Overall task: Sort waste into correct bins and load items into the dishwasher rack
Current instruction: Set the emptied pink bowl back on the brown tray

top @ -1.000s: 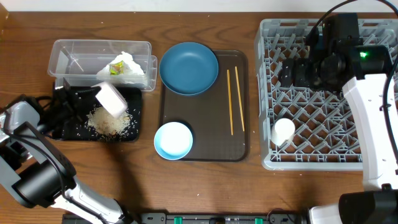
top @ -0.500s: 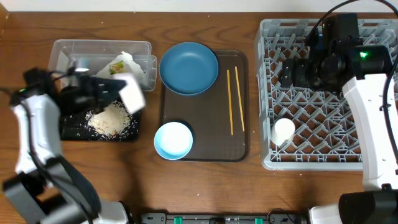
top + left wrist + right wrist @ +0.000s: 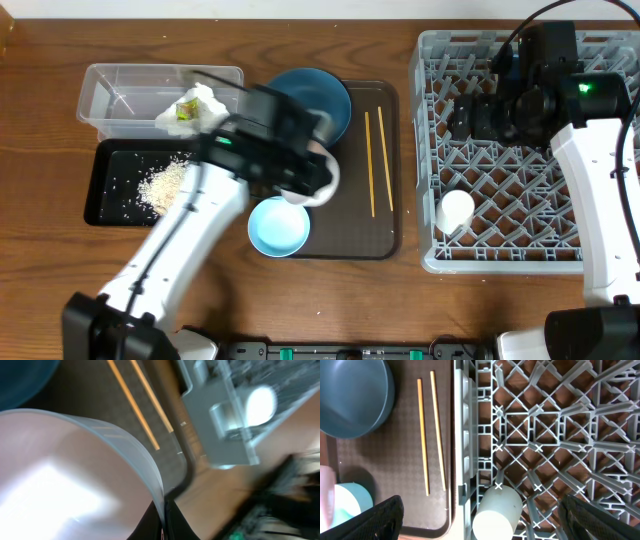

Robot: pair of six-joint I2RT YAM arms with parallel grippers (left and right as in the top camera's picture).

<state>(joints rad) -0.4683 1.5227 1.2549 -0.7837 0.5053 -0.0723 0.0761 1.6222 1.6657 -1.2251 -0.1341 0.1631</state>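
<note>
The left claw (image 3: pixel 162 529) is closed on the rim of the white bowl (image 3: pixel 65 475), holding it tilted in the air over the brown tray (image 3: pixel 385 235). Just to its right lie the 2 chopsticks (image 3: pixel 376 160), parallel, with their long axis running far to near. The light blue bowl (image 3: pixel 278 225) sits on its near side. The right claw (image 3: pixel 481 505) gapes wide and empty above the rack (image 3: pixel 530 200), and the cup (image 3: pixel 495 517) stands upside down beneath it.

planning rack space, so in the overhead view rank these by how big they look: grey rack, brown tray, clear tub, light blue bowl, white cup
Largest to smallest:
1. grey rack
2. brown tray
3. clear tub, right end hidden by the arm
4. light blue bowl
5. white cup
</note>
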